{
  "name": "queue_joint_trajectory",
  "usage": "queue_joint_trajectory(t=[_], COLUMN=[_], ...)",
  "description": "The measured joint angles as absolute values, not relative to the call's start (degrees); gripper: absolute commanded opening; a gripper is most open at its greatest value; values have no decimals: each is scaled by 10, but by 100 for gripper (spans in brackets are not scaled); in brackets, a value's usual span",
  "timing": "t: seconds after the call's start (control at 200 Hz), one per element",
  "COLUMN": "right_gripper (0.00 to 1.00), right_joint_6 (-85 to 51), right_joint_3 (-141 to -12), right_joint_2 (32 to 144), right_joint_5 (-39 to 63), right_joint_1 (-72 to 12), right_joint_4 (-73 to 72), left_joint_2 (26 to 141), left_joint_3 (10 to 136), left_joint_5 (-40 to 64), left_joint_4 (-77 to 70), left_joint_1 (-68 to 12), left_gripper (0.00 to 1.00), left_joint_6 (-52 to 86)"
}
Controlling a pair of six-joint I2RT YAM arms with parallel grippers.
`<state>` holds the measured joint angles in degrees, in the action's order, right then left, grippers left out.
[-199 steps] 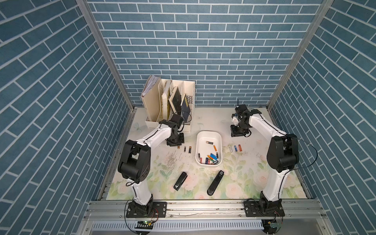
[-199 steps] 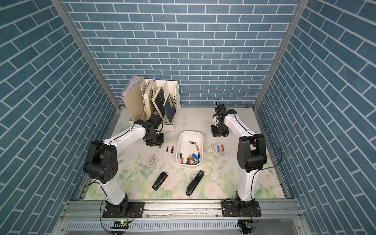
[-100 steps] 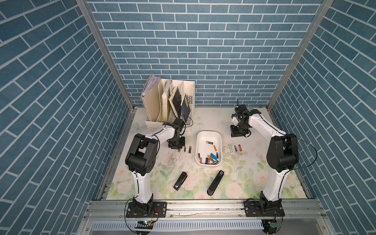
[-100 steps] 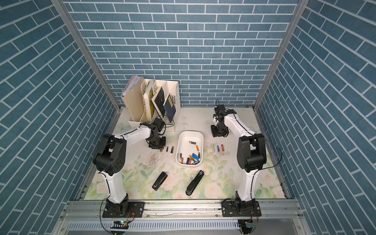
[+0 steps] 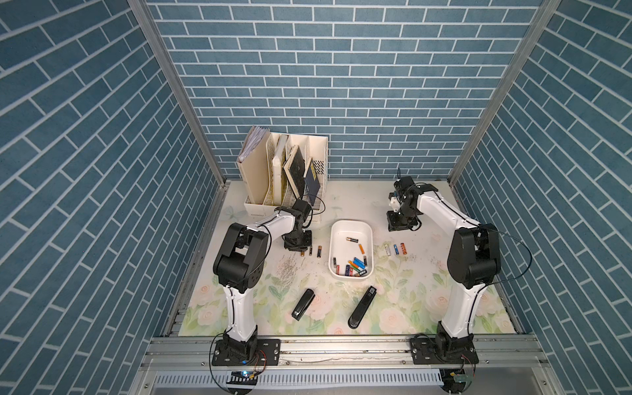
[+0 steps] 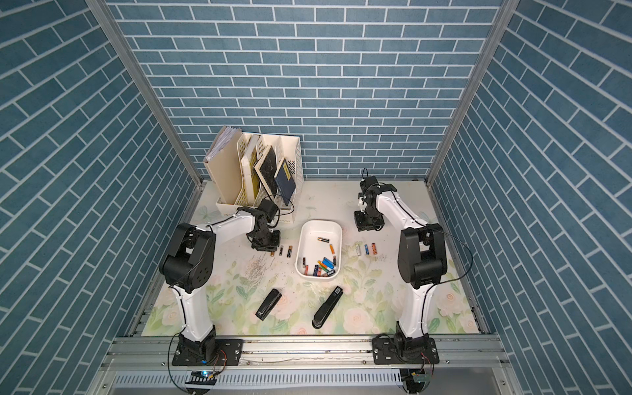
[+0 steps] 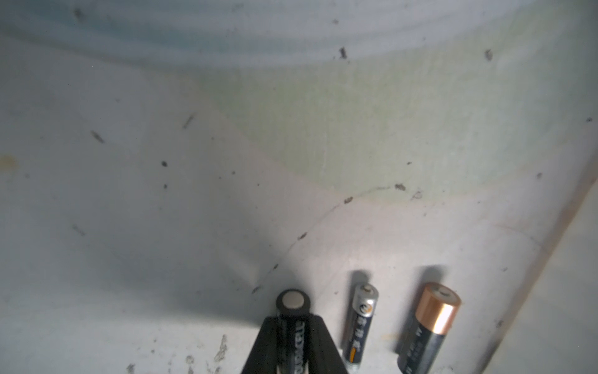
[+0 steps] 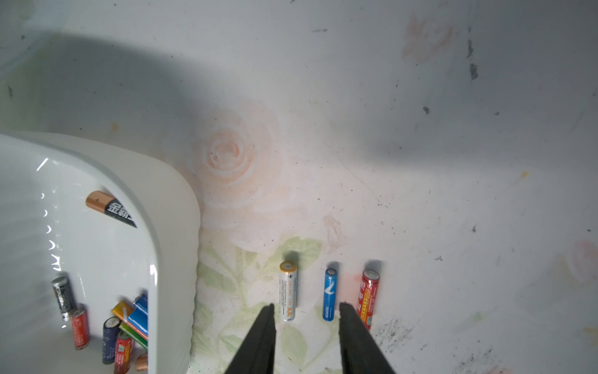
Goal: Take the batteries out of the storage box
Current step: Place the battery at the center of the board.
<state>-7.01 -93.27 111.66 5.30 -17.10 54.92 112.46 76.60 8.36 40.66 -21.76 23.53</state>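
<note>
My left gripper (image 7: 293, 322) clamps a black battery (image 7: 293, 302) (its rear half cut off from my wrist view), while my right gripper (image 8: 307, 306) hangs with jaws apart.

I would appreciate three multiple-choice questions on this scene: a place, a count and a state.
1. Relative to the storage box, the two staplers lie: A) inside it B) behind it C) on the mat in front, nearer the arm bases
2. How many batteries lie on the mat on the box's right-arm side? A) one B) three C) six
3. The left gripper is: A) shut on a black battery B) open, empty C) shut on a stapler
Answers: C, both top views show them there; B, three lie side by side by the open right gripper; A, its fingers clamp the battery.
</note>
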Motion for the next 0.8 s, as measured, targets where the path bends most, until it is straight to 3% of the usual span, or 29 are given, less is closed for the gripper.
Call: queue_joint_trajectory(t=[0.8], right_gripper=[36], right_joint_6=[-70], right_joint_3=[-940], right_joint_2=[1123], right_joint_5=[53], right_joint_1=[-172], right_joint_4=[551], left_joint_2=[1126], left_joint_3=[780], left_joint_5=[89], left_joint_4=[404], left_joint_1=[-218], left_gripper=[32], left_joint_6=[238])
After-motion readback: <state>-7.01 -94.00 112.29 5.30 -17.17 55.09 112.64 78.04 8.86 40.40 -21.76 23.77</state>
